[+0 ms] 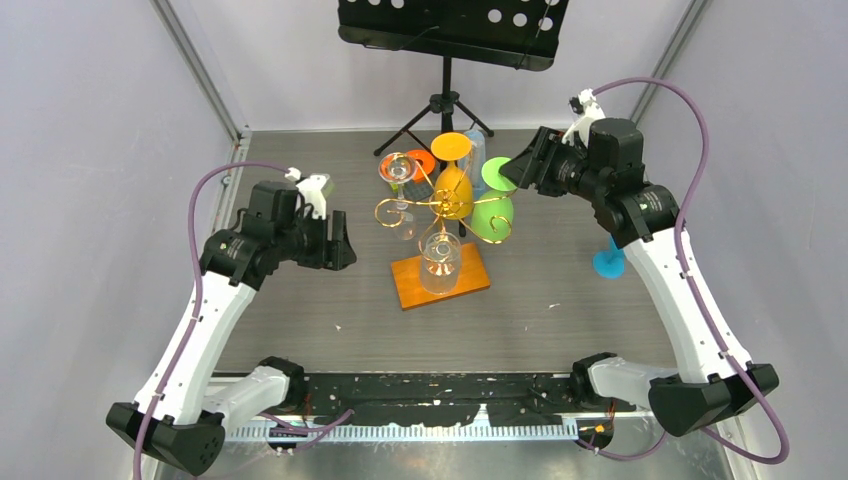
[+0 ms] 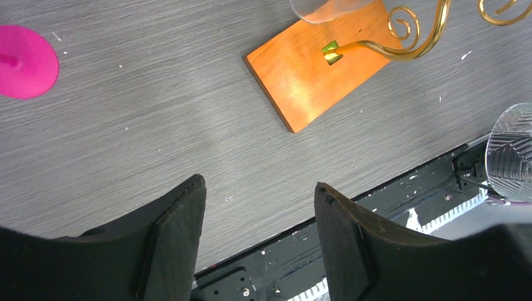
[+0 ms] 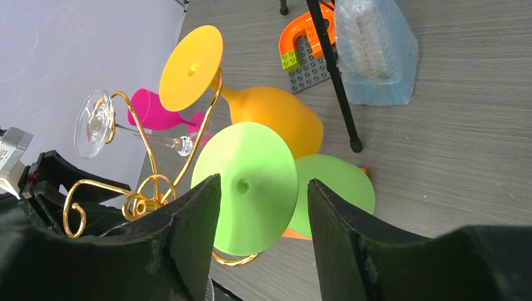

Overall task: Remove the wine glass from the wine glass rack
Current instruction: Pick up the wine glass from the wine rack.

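The gold wire rack [image 1: 432, 205] stands on its orange wooden base [image 1: 462, 285] at mid-table. A green wine glass [image 1: 492, 208], an orange one [image 1: 453, 182] and two clear ones [image 1: 440, 262] hang on it upside down. My right gripper [image 1: 512, 172] is open just right of the green glass. In the right wrist view its fingertips [image 3: 263, 182] stand either side of the green glass's round foot [image 3: 248, 200] without touching it. My left gripper [image 1: 345, 245] is open and empty, left of the rack. The left wrist view [image 2: 260, 183] shows the base [image 2: 313, 69] ahead.
A black music stand [image 1: 450, 30] stands behind the rack, its leg [image 3: 335, 81] beside a clear plastic bottle [image 3: 373, 53] and an orange piece on a grey plate [image 3: 304, 47]. A pink glass [image 3: 154, 110] lies left of the rack. A blue glass [image 1: 607, 263] sits by the right arm.
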Robot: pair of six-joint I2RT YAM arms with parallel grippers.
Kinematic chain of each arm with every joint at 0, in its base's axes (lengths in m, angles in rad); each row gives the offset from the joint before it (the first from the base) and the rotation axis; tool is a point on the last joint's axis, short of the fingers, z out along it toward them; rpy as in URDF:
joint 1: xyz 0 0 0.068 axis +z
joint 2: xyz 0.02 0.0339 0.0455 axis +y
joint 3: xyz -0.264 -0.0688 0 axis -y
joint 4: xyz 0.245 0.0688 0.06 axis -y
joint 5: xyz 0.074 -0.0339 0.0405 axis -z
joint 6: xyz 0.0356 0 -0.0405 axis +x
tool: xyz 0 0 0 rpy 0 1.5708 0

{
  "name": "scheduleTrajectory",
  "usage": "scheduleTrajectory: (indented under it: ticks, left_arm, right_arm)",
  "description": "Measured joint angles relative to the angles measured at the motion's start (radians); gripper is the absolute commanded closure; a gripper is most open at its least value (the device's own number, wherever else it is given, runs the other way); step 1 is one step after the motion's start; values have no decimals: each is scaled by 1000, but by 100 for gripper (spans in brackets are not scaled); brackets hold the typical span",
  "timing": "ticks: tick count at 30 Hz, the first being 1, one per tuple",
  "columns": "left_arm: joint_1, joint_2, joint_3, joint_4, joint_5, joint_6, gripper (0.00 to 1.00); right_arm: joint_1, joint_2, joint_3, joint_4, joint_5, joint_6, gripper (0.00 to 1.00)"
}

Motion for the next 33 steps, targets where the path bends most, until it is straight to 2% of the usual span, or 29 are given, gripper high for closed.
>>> scheduleTrajectory:
  ticks: [17,33]
  left_arm:
    - [-5,0,0,0,-2,14,36]
    - [-5,-3,0,-1,-9,14,36]
  right_arm:
    - [-6,-7,-29,71,-43,42,65]
    - [-7,-55,-78,142,-76,80,66]
